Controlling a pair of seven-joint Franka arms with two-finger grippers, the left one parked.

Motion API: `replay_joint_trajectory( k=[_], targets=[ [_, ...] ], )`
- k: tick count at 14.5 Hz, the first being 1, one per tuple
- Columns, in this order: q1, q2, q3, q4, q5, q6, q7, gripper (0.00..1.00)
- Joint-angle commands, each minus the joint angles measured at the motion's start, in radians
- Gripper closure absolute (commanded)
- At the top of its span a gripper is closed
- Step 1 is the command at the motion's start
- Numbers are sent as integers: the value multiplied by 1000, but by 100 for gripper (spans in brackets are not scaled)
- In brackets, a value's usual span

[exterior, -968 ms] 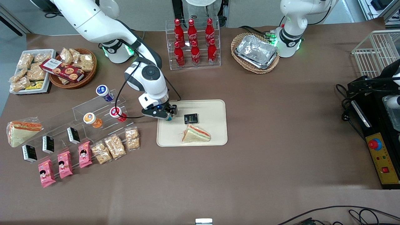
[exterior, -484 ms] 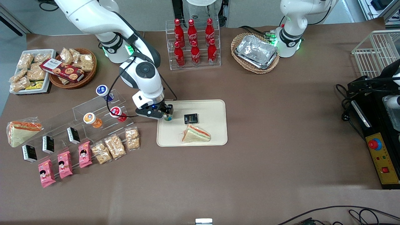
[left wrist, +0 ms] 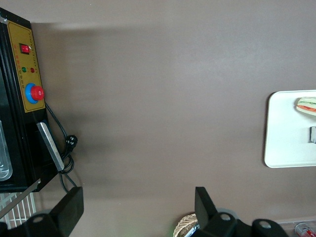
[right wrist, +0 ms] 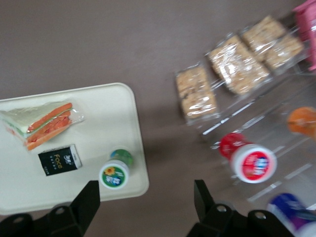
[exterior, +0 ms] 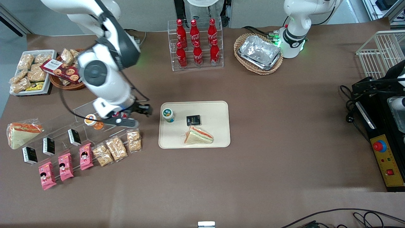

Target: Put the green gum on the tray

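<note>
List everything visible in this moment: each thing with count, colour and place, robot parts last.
green gum: 1, green lid, upright on tray
tray: 1, cream, mid-table
sandwich: 1, wrapped, on tray
black packet: 1, on tray beside the green gum
cola bottles: 6, red, clear rack
foil trays: silver stack, wicker basket
orange-lidded bottle: 1, acrylic display
red-lidded bottle: 1, acrylic display
pink packets: 3, nearest the front camera
gripper: open, empty, raised over the acrylic display
</note>
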Motion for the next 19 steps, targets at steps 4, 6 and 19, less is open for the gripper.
replay_joint_trajectory(
  k=[4,6,19],
  targets=[
    [-184,24,-1,204,34,-248,-333,12],
    [-237,24,-1,243,32,-297,-408,12],
    [-449,-22,-7,255,17,-352,-734,9]
  ],
)
